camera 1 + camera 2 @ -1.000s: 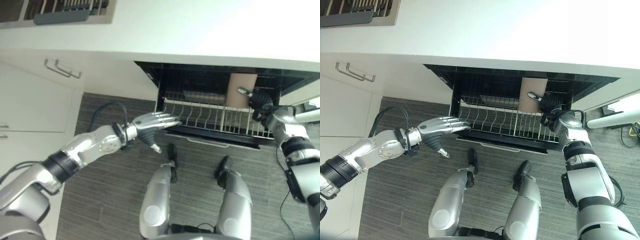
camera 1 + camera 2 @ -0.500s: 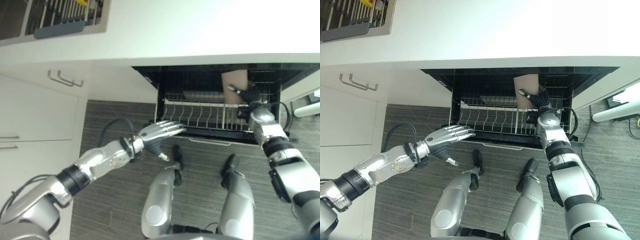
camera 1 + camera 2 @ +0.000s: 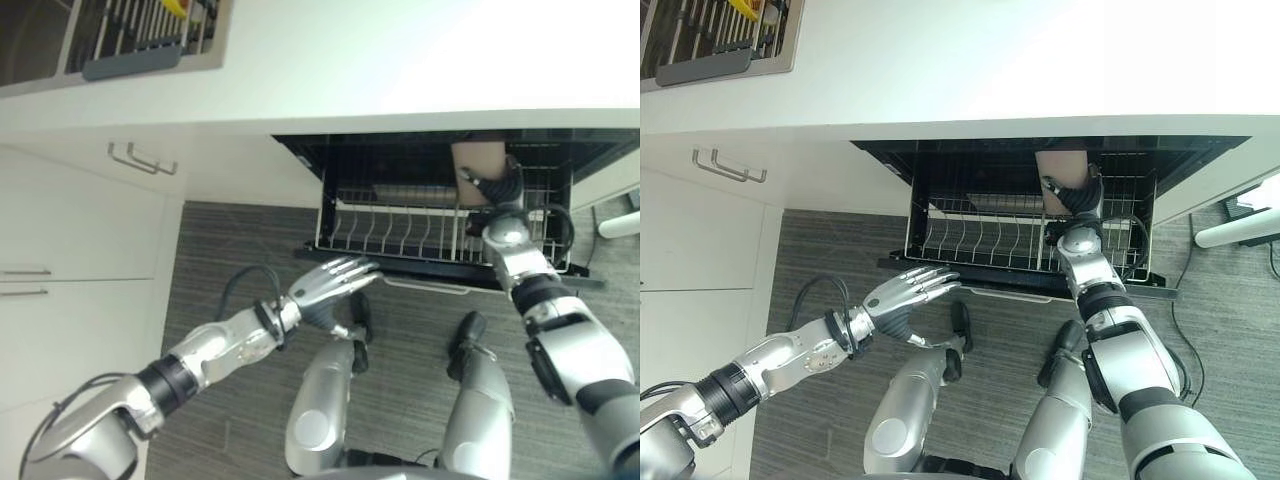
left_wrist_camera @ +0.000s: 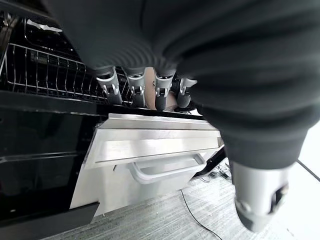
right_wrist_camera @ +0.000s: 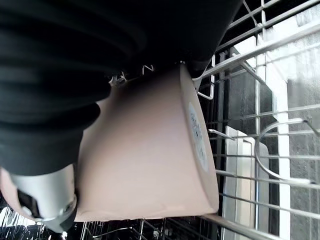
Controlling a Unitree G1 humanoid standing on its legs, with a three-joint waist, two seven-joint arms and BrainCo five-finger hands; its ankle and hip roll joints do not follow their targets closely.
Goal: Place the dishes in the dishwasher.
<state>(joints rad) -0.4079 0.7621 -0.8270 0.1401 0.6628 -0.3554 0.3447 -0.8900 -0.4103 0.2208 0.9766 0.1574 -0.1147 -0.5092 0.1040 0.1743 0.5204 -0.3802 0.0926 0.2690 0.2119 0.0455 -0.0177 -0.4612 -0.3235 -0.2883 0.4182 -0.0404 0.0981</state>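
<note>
A tan cup (image 3: 478,158) lies on its side over the back right part of the dishwasher's wire rack (image 3: 390,228), just under the counter's edge. My right hand (image 3: 497,190) is shut on it, the thumb across its wall; up close the cup (image 5: 145,150) shows its flat base towards the rack wires. My left hand (image 3: 330,285) hovers open, fingers straight, in front of the rack's left front corner and touching nothing. Past its fingertips (image 4: 135,92) I see the rack and the dishwasher's steel front with its handle (image 4: 160,167).
A grey dish (image 3: 405,192) lies at the back of the rack. The white counter (image 3: 400,60) overhangs the dishwasher. A drying rack (image 3: 130,40) with utensils sits at the far left of the counter. White cabinets with bar handles (image 3: 140,158) stand to the left.
The camera has shifted. My right hand still holds the cup in the rack, under the counter's edge. My left hand has drawn back a little from the rack's front.
</note>
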